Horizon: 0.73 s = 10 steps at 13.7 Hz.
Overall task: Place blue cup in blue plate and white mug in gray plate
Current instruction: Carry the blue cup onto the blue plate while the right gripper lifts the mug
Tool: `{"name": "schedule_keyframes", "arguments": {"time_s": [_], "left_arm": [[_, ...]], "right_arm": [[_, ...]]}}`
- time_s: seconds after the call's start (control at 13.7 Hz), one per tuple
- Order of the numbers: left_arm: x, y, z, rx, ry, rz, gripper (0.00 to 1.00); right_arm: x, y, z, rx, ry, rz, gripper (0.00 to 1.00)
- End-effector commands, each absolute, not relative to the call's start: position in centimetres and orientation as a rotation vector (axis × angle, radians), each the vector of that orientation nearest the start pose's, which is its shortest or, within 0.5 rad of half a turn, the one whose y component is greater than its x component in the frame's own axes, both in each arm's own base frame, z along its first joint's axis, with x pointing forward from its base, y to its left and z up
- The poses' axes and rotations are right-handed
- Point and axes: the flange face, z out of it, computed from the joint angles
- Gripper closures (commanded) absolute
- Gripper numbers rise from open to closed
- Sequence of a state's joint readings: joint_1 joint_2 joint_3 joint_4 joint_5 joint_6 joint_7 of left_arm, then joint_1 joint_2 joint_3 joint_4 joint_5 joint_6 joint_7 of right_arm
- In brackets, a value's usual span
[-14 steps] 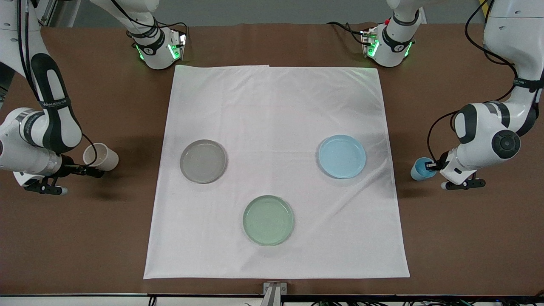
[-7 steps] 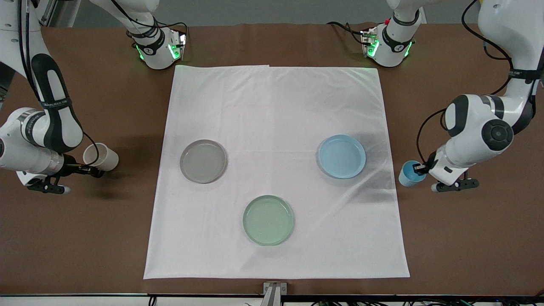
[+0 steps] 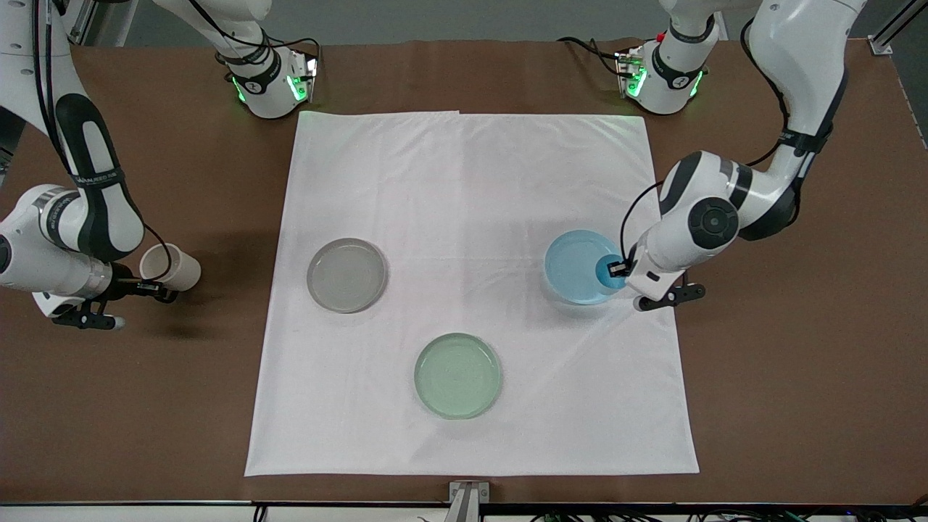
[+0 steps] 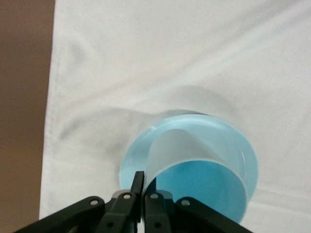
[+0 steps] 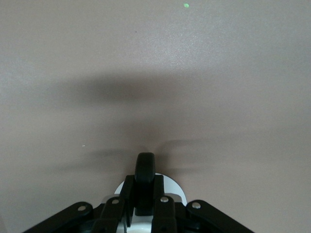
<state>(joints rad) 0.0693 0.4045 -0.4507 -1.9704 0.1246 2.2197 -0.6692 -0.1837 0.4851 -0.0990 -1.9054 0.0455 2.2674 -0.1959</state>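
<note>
Cup: blue cup is up in the air over the blue plate, at that plate's edge toward the left arm's end of the desk; not set down yet.
Left gripper: left gripper has its fingers pinched shut on the cup's rim, one finger inside the wall and one outside, as the left wrist view shows.
Cup handling: likely light, thin-walled and smooth, with no handle; a rim pinch lets it swing or tilt, so a level, slow lowering seems wise.
Mug: white mug sits on the bare brown desk off the white cloth, toward the right arm's end, well apart from the gray plate.
Right gripper: right gripper is at the mug, fingers closing on its rim, seen in the right wrist view.
Mug handling: probably stiff and heavier than the cup; held by the rim alone it may rotate or droop, and a hard landing could chip it.
Gray plate: on the cloth, nothing in it.
Green plate: green plate lies nearest the front camera and has no part in the job.
Stage: my judgement, cup nearly delivered, mug just being gripped and not lifted.
</note>
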Motion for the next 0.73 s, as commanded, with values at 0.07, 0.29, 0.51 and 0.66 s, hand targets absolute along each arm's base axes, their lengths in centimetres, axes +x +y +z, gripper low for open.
{"name": "schedule_keyframes", "arguments": {"time_s": [0.07,0.29,0.51,0.66], "left_arm": [[55.3,-23.1,25.8,-3.126,-0.383,0.205,1.0],[54.1,-25.3,23.8,-3.131,-0.412,0.215,1.0],[53.8,-25.3,23.4,-3.124,-0.42,0.229,1.0],[53.6,-25.2,23.0,-3.119,-0.423,0.239,0.98]], "right_arm": [[59.8,-15.8,24.5,-3.101,0.086,0.174,0.97],[60.9,-12.5,30.3,-3.08,0.012,0.24,0.97],[61.2,-7.1,34.6,-3.079,-0.113,0.238,0.97],[61.3,-3.2,35.3,-3.077,-0.191,0.245,0.97]]}}
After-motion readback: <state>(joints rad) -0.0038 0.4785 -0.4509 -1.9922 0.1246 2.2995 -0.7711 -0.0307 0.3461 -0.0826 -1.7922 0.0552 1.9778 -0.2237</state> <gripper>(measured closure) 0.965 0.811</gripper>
